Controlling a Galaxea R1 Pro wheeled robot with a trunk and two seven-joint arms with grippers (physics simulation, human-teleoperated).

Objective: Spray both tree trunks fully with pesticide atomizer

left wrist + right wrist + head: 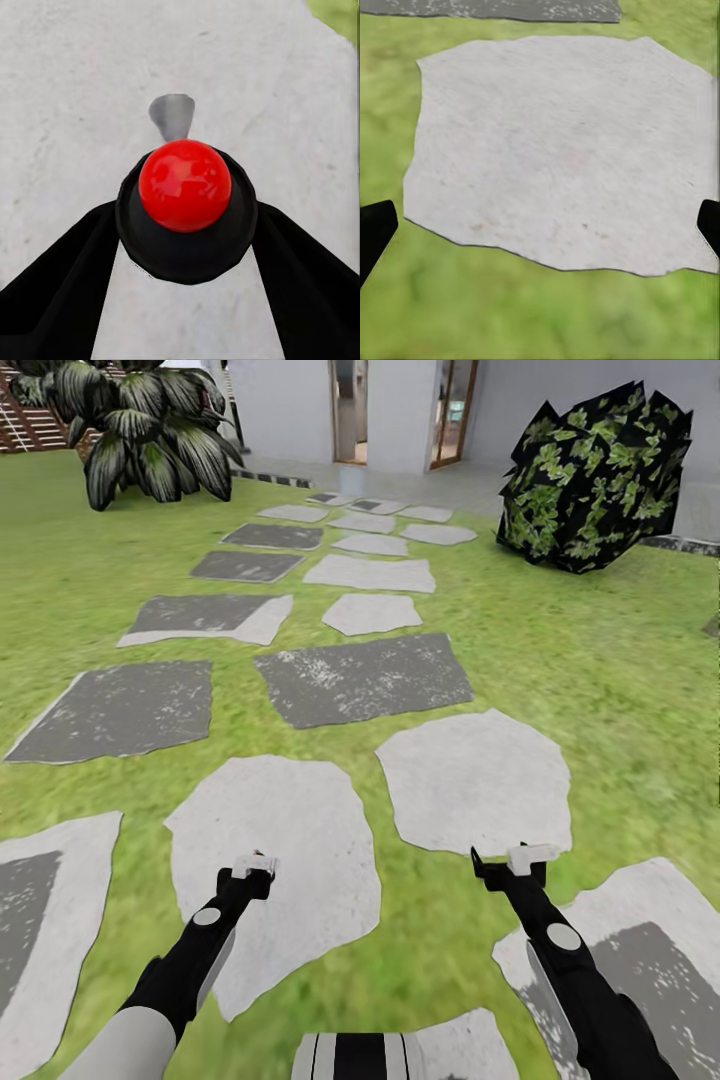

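Left claw point(254, 863): it hangs low over a big pale stone point(275, 860). In the left wrist view its 2 black fingers point(52, 292) hug a black thing with a shiny red ball point(185, 185) on top. The thing sits tight between the fingers. I cannot tell what the thing is.
Right claw point(510, 860): it hangs over another pale stone point(475, 780). In the right wrist view its 2 black finger tips point(375, 232) sit far apart at the edges, so it is spread wide. Nothing is in it.
Arms: both are black and reach forward from the bottom of the head view. The left arm has a white part near the body.
Path: flat stones lie in the grass, some pale, some dark grey point(365, 678). They run away from the robot toward the white house point(400, 410).
Floor: soft green grass all around the stones.
Bush on the right point(595, 480): a dark lump with green leaf spots, far off, beside the path.
Plant on the left point(150, 430): long dark striped leaves, far off, near a brown slat fence point(30, 425).
House: white walls with 2 open doorways at the end of the path.
Trees to spray: no pale trunk can be made out here.
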